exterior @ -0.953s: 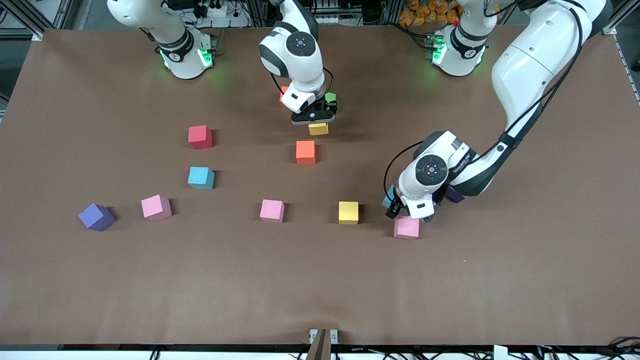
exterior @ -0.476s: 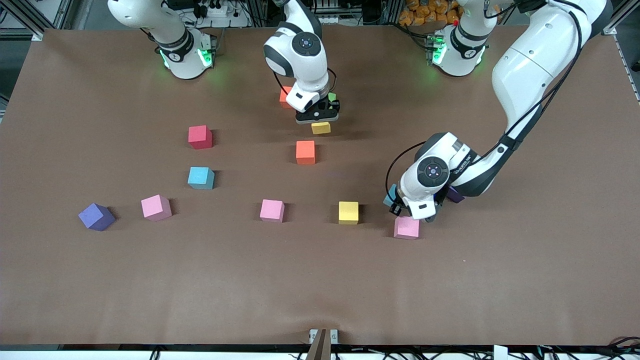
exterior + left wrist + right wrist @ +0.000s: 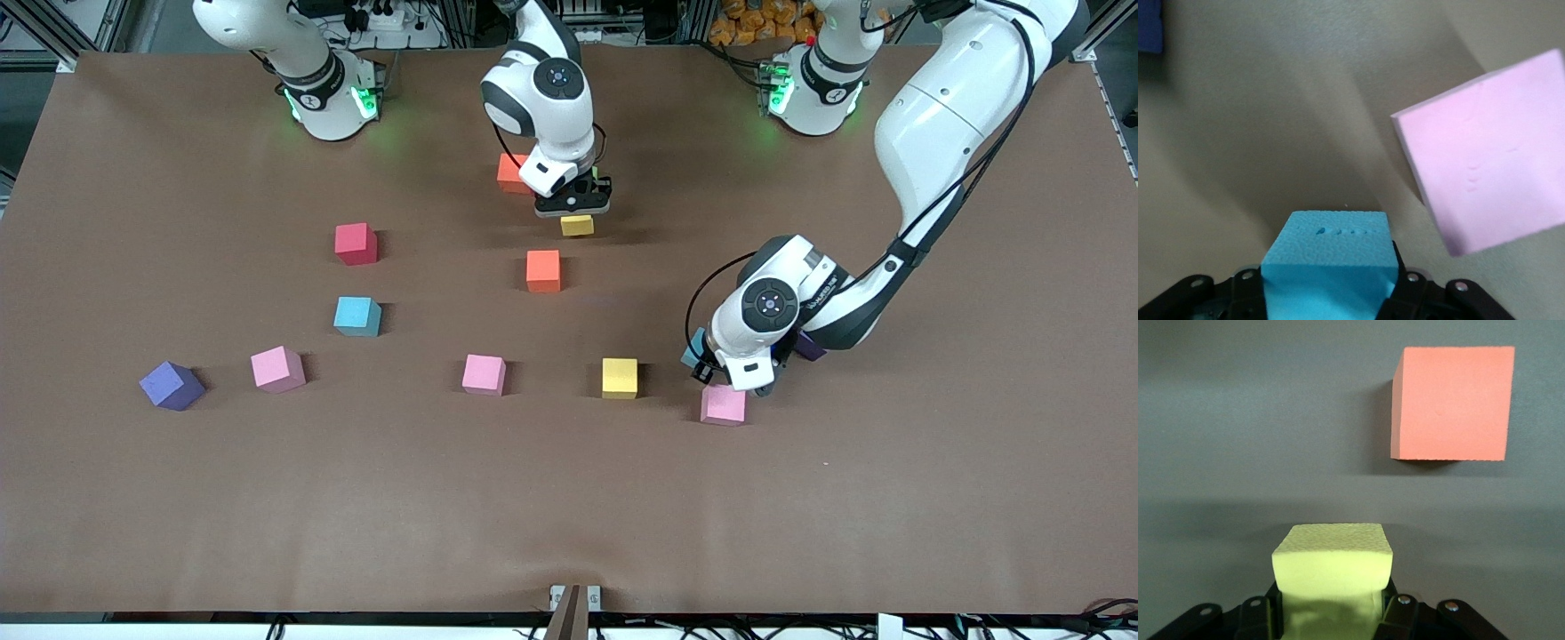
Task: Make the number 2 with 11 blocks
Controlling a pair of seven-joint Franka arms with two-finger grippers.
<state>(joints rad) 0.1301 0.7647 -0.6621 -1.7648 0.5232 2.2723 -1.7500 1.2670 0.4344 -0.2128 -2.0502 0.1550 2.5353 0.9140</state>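
My right gripper (image 3: pixel 573 206) (image 3: pixel 1331 608) is shut on a yellow block (image 3: pixel 577 226) (image 3: pixel 1333 560), low over the table beside an orange block (image 3: pixel 510 172). A second orange block (image 3: pixel 543 270) (image 3: pixel 1450 403) lies nearer the camera. My left gripper (image 3: pixel 711 370) (image 3: pixel 1329 297) is shut on a light blue block (image 3: pixel 692 349) (image 3: pixel 1329 257), right beside a pink block (image 3: pixel 723 405) (image 3: pixel 1485 153). Loose blocks lie apart: red (image 3: pixel 356 243), light blue (image 3: pixel 357 316), pink (image 3: pixel 277 368), pink (image 3: pixel 484 374), yellow (image 3: pixel 620 378). No number 2 is in view.
One purple cube (image 3: pixel 172 385) sits toward the right arm's end of the table. Another purple cube (image 3: pixel 810 347) (image 3: pixel 1148 27) is half hidden under the left arm. The brown table (image 3: pixel 569 516) is bare along its camera edge.
The left gripper closed on the light blue block. The right gripper carried the yellow block a little toward the left arm's end of the table.
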